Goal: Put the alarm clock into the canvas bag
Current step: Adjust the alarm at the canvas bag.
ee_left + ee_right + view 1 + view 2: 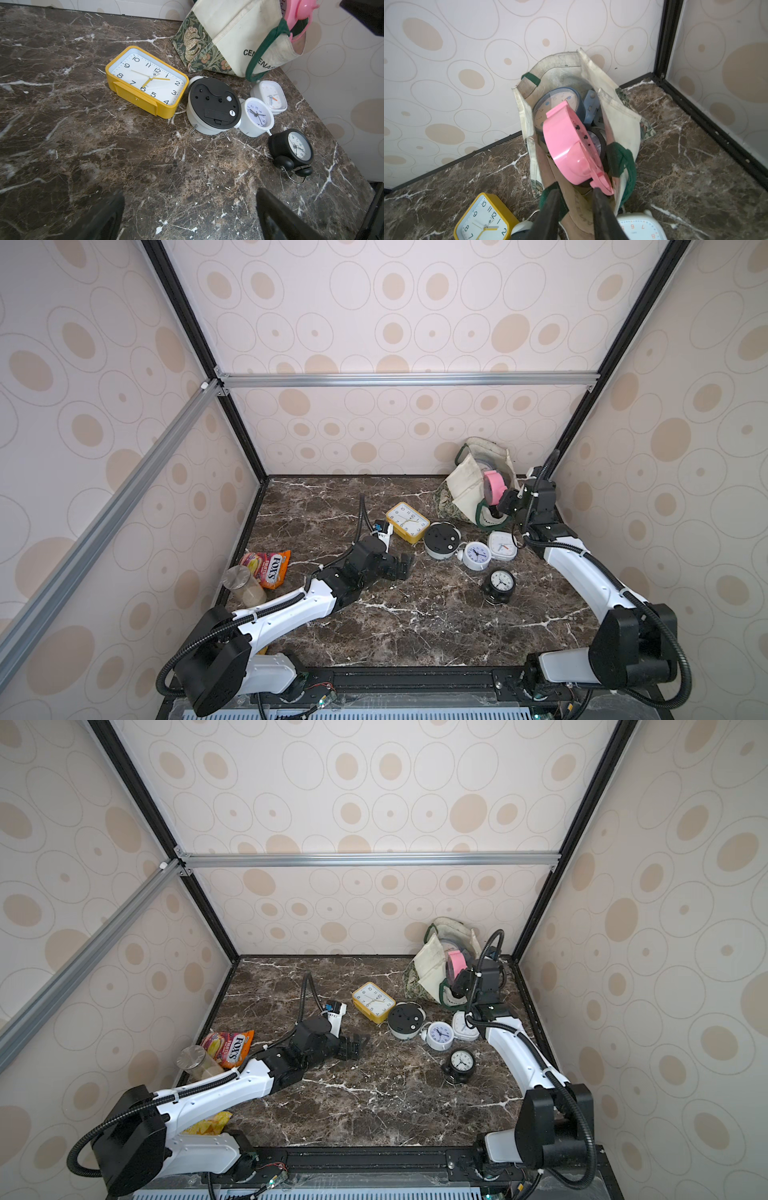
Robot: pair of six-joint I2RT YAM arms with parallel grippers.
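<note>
Canvas bag [461, 481] stands in the far right corner of the counter [415, 626], mouth open and facing up. The pink alarm clock [566, 145] sits tilted on edge in that mouth, resting on a dark-rimmed round clock [556, 104] already inside. Its upper part stands proud of the cloth in both top views [456, 965]. The right end effector [576, 191] is at the near lip of the bag, just beside the pink clock's lower edge. In the right wrist view the clock's flat flange touches the tip of one finger [602, 205]. The two fingers show a narrow gap with bag cloth behind it; I cannot tell whether they pinch anything. A green strap handle [623, 164] drapes beside them. The left end effector [190, 199] has its fingers spread wide and holds nothing, low over bare counter and well apart from the bag. On the counter between the arms lie a yellow rectangular clock [145, 83], a grey round clock [214, 106] face down, a small white round clock [257, 116], a white square clock [270, 96] and a black twin-bell clock [293, 149]. A candy packet [270, 568] and a jar [243, 585] lie at the left edge.
</note>
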